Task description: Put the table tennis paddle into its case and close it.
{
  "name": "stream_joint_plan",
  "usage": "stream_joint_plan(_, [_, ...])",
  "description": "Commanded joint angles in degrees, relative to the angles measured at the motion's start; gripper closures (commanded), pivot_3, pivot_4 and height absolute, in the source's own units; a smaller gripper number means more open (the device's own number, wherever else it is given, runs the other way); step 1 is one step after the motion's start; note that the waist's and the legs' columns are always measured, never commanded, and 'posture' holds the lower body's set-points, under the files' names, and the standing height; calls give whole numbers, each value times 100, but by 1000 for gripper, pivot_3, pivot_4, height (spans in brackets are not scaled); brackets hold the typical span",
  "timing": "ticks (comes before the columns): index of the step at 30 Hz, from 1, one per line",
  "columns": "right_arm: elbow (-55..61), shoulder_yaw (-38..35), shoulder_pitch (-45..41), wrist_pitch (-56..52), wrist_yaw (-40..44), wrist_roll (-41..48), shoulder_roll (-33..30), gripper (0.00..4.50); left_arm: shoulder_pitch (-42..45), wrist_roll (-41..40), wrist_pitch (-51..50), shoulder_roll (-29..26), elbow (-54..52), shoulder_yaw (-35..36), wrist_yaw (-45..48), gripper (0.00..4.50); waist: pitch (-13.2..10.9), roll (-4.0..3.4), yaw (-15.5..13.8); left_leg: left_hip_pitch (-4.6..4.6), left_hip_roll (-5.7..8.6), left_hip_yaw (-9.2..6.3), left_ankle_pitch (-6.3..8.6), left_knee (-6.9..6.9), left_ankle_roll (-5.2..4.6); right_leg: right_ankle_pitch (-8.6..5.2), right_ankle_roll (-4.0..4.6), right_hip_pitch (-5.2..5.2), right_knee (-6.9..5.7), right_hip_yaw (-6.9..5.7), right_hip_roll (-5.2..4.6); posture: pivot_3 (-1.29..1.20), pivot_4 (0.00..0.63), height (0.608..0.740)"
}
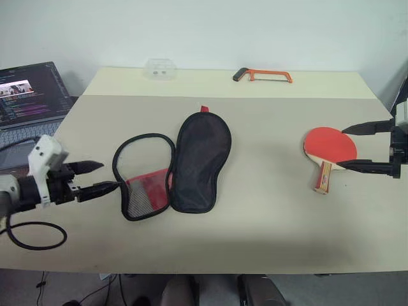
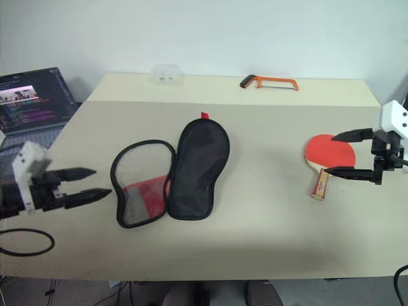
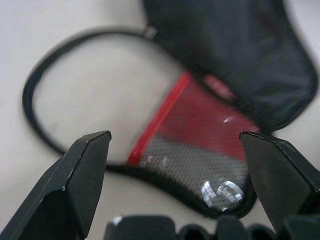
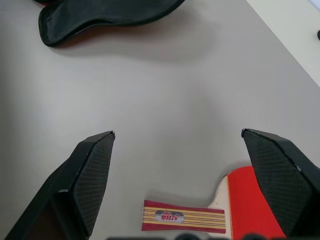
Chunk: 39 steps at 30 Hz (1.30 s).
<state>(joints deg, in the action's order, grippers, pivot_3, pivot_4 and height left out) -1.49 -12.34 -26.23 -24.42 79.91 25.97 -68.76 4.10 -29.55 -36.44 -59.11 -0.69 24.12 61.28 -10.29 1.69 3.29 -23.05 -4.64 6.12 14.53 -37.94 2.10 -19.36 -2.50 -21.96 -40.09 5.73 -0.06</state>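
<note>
The case lies unzipped and spread flat mid-bench, clear-windowed half toward my left edge. The table tennis paddle rests near my right edge. My left end effector and right end effector both gape, holding nothing.

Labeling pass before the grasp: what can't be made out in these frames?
- Table tennis paddle: blade cut off by the right wrist view's edge and the right end effector's finger.
- Case: white logo blurred in the left wrist view; zipper slider too small in the head views.
- Clear box at the table's far edge: contents too small.
- Laptop: screen text unreadable, cut off by the frame edge.
</note>
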Motion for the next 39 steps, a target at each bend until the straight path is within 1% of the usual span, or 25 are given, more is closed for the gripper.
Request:
stream_joint_plan(1, [107,-130,-84,-64,24,90,-112,29,-176,189,-369,370,-253,111,-925,0,0,1,4,0,0,-1,0,0,0,0,0,0,0,1,0,0,150,740])
stream_joint_plan(5, [-28,124,-223,3,132,-27,-97,29,-264,31,-1322,1057,-997,51,-1979,0,1,3,-2,-1,-1,-6,0,-1,0,0,0,3,0,-2,-10,0,150,740])
stream_joint_plan(9, [-172,441,-622,14,217,-98,-52,29,-154,-155,-2188,2080,-1803,-107,-3074,0,1,4,-9,4,7,-22,0,-7,-1,1,-1,25,3,-10,-10,0,150,740])
stream_joint_plan(12, [-301,607,-852,62,282,-158,-14,29,-108,-49,-2536,2494,-2027,-102,-3664,0,4,7,-12,11,6,-49,0,-10,0,2,-2,44,8,-18,-10,0,150,740])
stream_joint_plan(15, [-408,752,-1065,99,324,-228,54,29,-174,58,-2761,2799,-2138,-73,-4150,0,9,0,-11,21,8,-61,0,-10,0,2,-1,60,10,-19,-10,0,150,740])
stream_joint_plan(18, [-511,830,-1184,148,369,-297,99,29,-375,9,-2846,2992,-2340,83,-4359,0,11,-2,2,25,10,-61,0,-10,0,2,-1,65,10,-20,-10,0,150,740])
stream_joint_plan(24, [-646,945,-1330,254,404,-416,219,29,-476,36,-3062,3260,-2646,336,-4837,0,12,-4,27,27,9,-61,0,-8,2,2,-1,64,12,-18,-9,0,150,740])
stream_joint_plan(27, [-692,989,-1385,290,422,-474,289,0,-404,58,-3120,3334,-2694,385,-5006,575,12,-4,39,28,10,-61,-1,-9,2,2,-1,66,12,-17,-8,0,150,740])
stream_joint_plan(33, [-778,1090,-1564,340,466,-541,395,0,-38,235,-3031,3498,-2500,319,-5401,2790,12,-4,10,27,15,-64,-1,-9,2,2,-1,69,13,-20,-5,0,150,740])
stream_joint_plan(37, [-798,1125,-1627,361,496,-563,444,0,243,272,-3019,3661,-2550,265,-5577,4235,12,-3,-13,26,16,-74,-1,-11,2,2,-1,74,13,-21,-4,0,150,740])
stream_joint_plan(38, [-809,1135,-1648,367,498,-575,464,0,341,273,-2953,3723,-2588,232,-5608,4482,11,-2,-16,25,17,-76,-1,-11,2,2,-1,74,13,-23,-4,0,150,740])
stream_joint_plan(39, [-819,1142,-1668,372,498,-588,482,0,439,275,-2887,3784,-2628,202,-5638,4482,11,-2,-21,24,17,-80,-1,-13,2,2,-1,76,14,-23,-4,0,150,740])
